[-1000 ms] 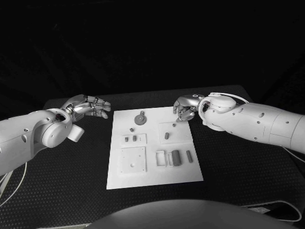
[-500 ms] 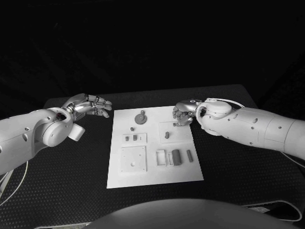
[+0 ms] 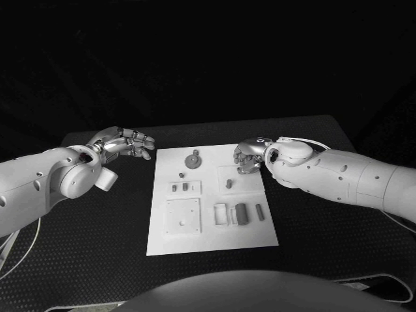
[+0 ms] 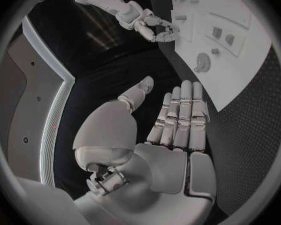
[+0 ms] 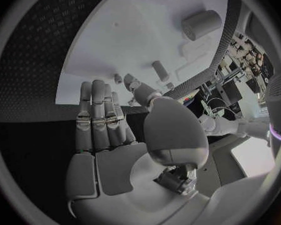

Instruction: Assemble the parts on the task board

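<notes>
The right hand [image 3: 249, 156] hangs over the far right corner of the task board [image 3: 208, 240], fingers bent downward towards the small parts there. From the wrist its fingers [image 5: 97, 120] lie straight and side by side with the thumb apart, and nothing sits in the palm – I'd call it open and empty. The left hand [image 3: 123, 143] hovers off the board's far left corner, over the black table [image 3: 95, 221]; its fingers [image 4: 181, 117] are stretched flat, also holding nothing.

The parts are all on the board: a round piece with a stem [image 3: 191, 160] near the far edge, a short peg [image 3: 229, 184] in the square plate just below the right hand, two small pieces [image 3: 180, 188] in the left plate, and a darker block [image 3: 242, 214] with a slim bar [image 3: 259, 211] towards the near right.

My guess is the right hand is about to pick up something near that far right corner, perhaps the peg. To do it well it should come straight down, thumb on one side and a fingertip on the other, and close gently – these pieces are small and smooth, and a sideways nudge could knock them away. The left hand looks best kept where it is, off the board
</notes>
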